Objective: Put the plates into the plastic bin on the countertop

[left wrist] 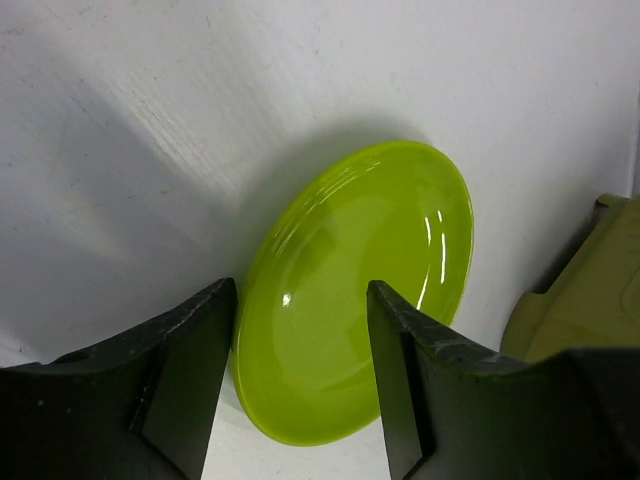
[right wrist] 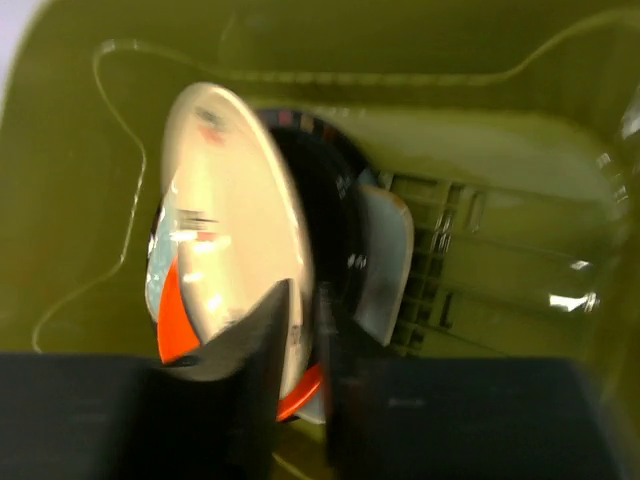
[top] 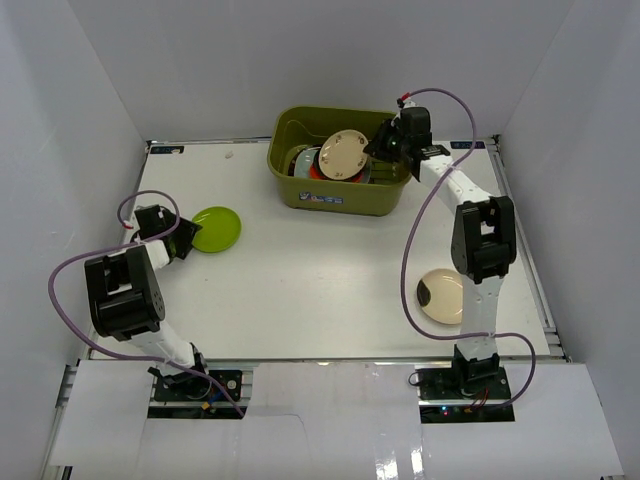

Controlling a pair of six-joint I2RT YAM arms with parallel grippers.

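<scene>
Black fingers (left wrist: 190, 370) of the left gripper (left wrist: 300, 295) are seen closest in the left wrist view, spread apart with a clear gap between them, nothing grasped. The lime green plate (left wrist: 380, 260) is found just beyond them, laid flat on the countertop (top: 320, 270) with its hollow face turned up, its near rim showing between the two fingers. Being round, it is given no long axis. In the overhead view it is placed at the left side of the countertop, well apart from the plastic bin (top: 335, 197).

The bin is set at the far edge, its long axis run from left to right and its labelled wall turned toward the arms. Inside it, a beige plate (top: 345, 155) is stood on edge and tilted, its face turned up and toward the left. Behind it an orange plate (right wrist: 170, 310), a black plate (right wrist: 330, 200) and a pale grey one (right wrist: 385, 260) are leaned together.

The right gripper (right wrist: 305, 330) is lowered into the bin's right end, its fingers drawn close together at the beige plate's rim. The right wrist view is blurred, so whether the rim is clamped cannot be told.

Another beige plate (top: 445, 296) is laid flat beside the right arm.
</scene>
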